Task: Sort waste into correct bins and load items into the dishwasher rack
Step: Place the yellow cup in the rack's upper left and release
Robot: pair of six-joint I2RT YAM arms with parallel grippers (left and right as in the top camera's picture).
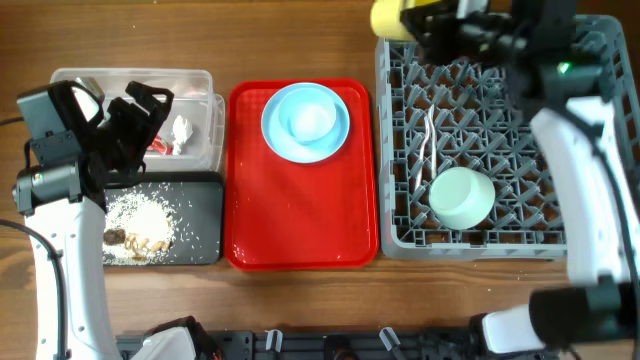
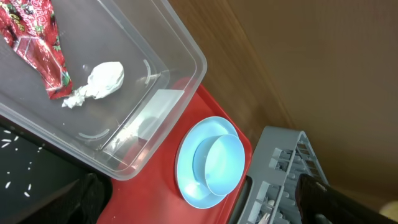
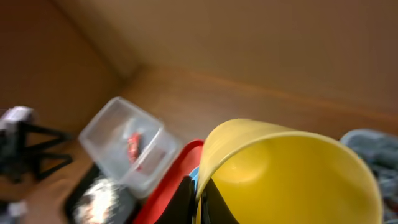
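The yellow cup (image 1: pixel 388 18) hangs at the far left corner of the dishwasher rack (image 1: pixel 500 140), above the rack's edge and not yet seated on the pegs. The right gripper (image 1: pixel 412 24) pinches the cup by its wall near the rim, one finger inside and one outside, as the right wrist view shows. This hold leaves the cup's body free, so you can likely turn it mouth-down before release.

Inside the rack, the pale-green bowl (image 1: pixel 462 196) sits near the front edge. Two white plastic utensils lie across the pegs beside it. You cannot tell from these views whether each is the spoon or the fork.

Outside the rack, the light-blue bowl (image 1: pixel 311 120) rests in the light-blue plate (image 1: pixel 270 125) on the red tray (image 1: pixel 300 220). Both await loading.

The waste appears sorted. The red wrapper (image 2: pixel 37 43) and the white tissue (image 2: pixel 99 81) lie in the clear tub (image 1: pixel 210 110). The rice scraps (image 1: pixel 140 215) lie in the black tray (image 1: pixel 200 220) on the desk (image 1: pixel 300 300).

The left gripper (image 1: pixel 145 110) hovers over the clear tub with its fingers spread wide and holds nothing. It is well apart from the right arm's working area.
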